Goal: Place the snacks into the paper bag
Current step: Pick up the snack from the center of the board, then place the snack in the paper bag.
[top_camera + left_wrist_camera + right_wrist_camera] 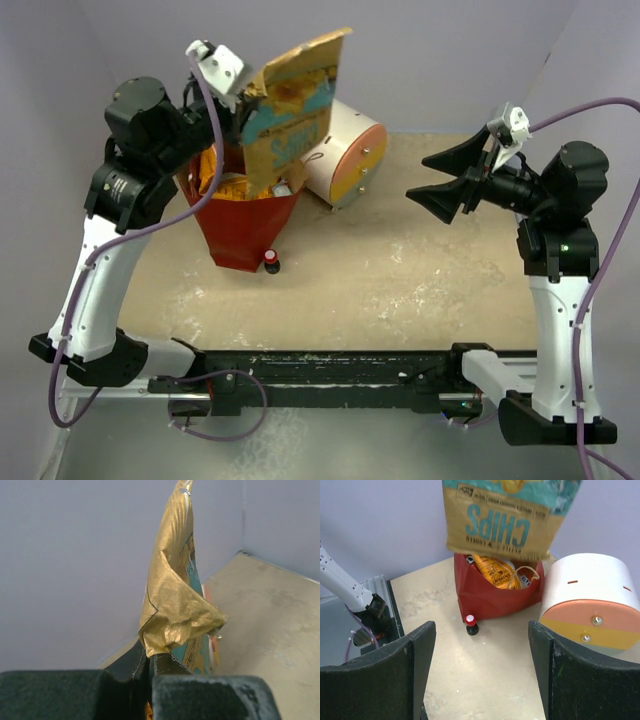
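Paper bag [240, 235] holds orange packet [495, 572]; left claw [150, 662] pinches chips packet [290, 110] above; right claw [420, 176] spread.

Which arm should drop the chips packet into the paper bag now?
Left. The left gripper is shut on the chips packet and holds it above the paper bag, over its open mouth, so it probably only needs lowering and releasing. The right gripper is open, empty and off to the side.

Robot lab booth: plain lilac walls [100, 40] enclose a sandy table [400, 270].
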